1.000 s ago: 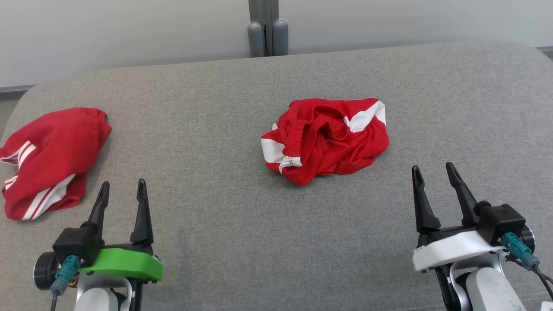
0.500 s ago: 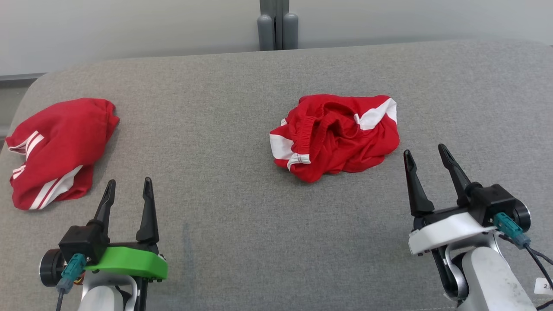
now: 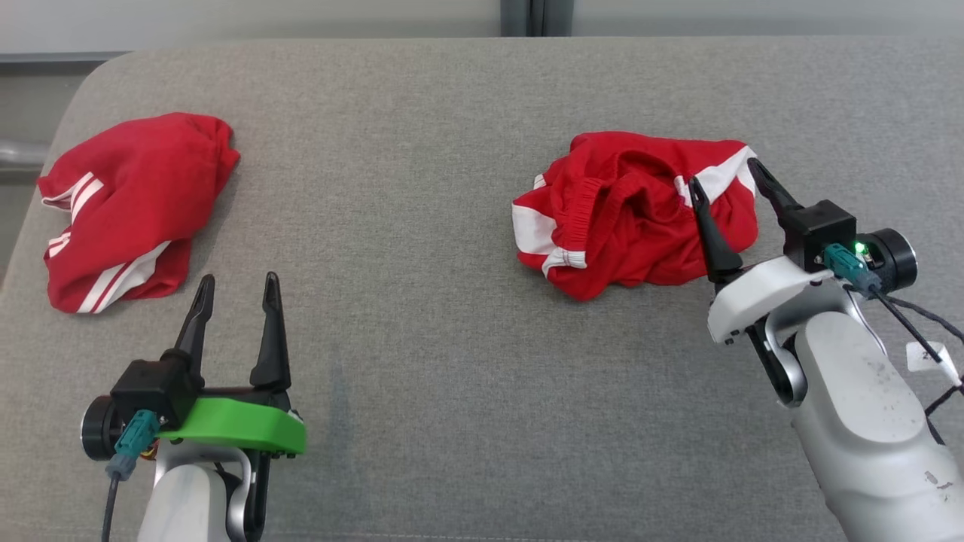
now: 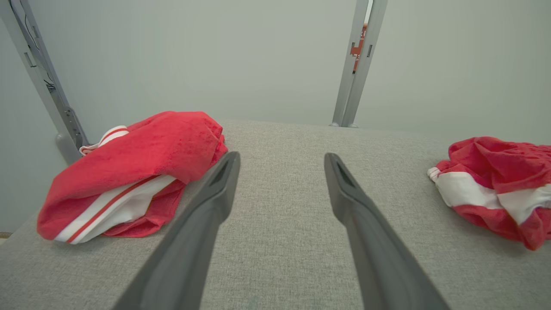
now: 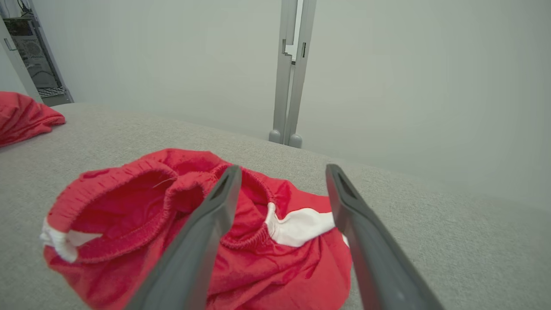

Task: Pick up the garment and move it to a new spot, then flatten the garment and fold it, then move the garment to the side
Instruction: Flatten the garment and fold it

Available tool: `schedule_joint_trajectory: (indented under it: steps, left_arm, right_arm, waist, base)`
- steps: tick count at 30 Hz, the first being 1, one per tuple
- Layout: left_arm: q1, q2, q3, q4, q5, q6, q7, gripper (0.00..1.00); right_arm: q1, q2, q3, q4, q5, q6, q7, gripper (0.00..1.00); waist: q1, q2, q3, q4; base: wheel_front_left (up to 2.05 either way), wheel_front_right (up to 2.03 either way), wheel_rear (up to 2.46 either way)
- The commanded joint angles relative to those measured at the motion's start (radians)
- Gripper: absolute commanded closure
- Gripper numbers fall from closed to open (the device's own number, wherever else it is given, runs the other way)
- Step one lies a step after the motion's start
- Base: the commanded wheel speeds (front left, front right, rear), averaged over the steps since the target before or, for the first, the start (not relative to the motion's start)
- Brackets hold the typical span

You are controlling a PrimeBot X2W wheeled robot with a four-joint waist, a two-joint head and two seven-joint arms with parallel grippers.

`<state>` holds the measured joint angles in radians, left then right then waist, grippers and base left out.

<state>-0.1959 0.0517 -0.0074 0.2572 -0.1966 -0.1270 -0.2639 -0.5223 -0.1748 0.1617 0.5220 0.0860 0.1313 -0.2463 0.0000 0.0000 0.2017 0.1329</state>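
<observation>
Pick-up step: poised over the crumpled garment (image 3: 602, 218) with right gripper (image 3: 723, 172) spread wide and empty, left gripper (image 3: 238, 277) spread too. Next, need to lower and pinch a raised fold

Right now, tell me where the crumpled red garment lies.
In the head view the crumpled garment lies right of centre on the grey surface, with the open right gripper at its right edge.

R gripper (image 3: 723, 175), jaws apart, over the right edge of crumpled red garment (image 3: 617, 226); L gripper (image 3: 238, 278), fingers spread, nr second red garment (image 3: 135, 203); grey padded surface (image 3: 422, 150).
</observation>
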Motion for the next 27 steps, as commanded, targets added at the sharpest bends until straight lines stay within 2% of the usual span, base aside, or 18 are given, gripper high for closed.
schedule_joint_trajectory:
  steps: [1, 13, 14, 15, 16, 20, 27]
  left_arm:
    - [-0.02, -0.001, -0.007, -0.003, -0.009, 0.005, -0.001, 0.0]
    - [-0.054, -0.001, -0.074, -0.002, -0.052, 0.029, -0.001, 0.0]
    - [-0.053, -0.001, -0.076, -0.002, -0.055, 0.03, -0.001, 0.0]
    - [-0.053, -0.001, -0.078, -0.003, -0.056, 0.032, -0.001, 0.0]
    - [-0.052, -0.001, -0.079, -0.003, -0.057, 0.033, -0.001, 0.0]
    - [-0.048, -0.001, -0.081, 0.001, -0.058, 0.037, -0.001, 0.0]
    - [-0.023, -0.001, -0.069, 0.012, -0.052, 0.038, -0.001, 0.0]
  right_arm:
    - [-0.03, -0.006, 0.005, 0.038, -0.005, -0.001, 0.0, 0.0]
    - [-0.166, -0.011, 0.004, 0.373, 0.003, -0.001, -0.012, 0.0]
    - [-0.172, -0.011, 0.001, 0.39, 0.006, -0.001, -0.013, 0.13]
    - [-0.18, -0.011, -0.003, 0.409, 0.01, -0.001, -0.014, 0.58]
    - [-0.184, -0.012, -0.004, 0.423, 0.011, -0.001, -0.016, 1.0]
    - [-0.201, -0.013, -0.016, 0.458, 0.018, -0.001, -0.02, 1.0]
    - [-0.133, 0.026, 0.001, 0.291, 0.027, -0.001, -0.019, 1.0]
  waist:
    - [0.0, 0.0, 0.033, 0.038]
    - [0.0, 0.0, 0.069, 0.111]
    - [0.0, 0.0, 0.07, 0.114]
    - [0.0, 0.0, 0.071, 0.116]
    - [0.0, 0.0, 0.071, 0.118]
    - [0.0, 0.0, 0.067, 0.12]
    - [0.0, 0.0, 0.024, 0.1]
  base:
    - [0.0, 0.0, 0.0]
    - [0.0, 0.0, 0.0]
    - [0.0, 0.0, 0.0]
    - [0.0, 0.0, 0.0]
    - [0.0, 0.0, 0.0]
    - [0.0, 0.0, 0.0]
    - [0.0, 0.0, 0.0]
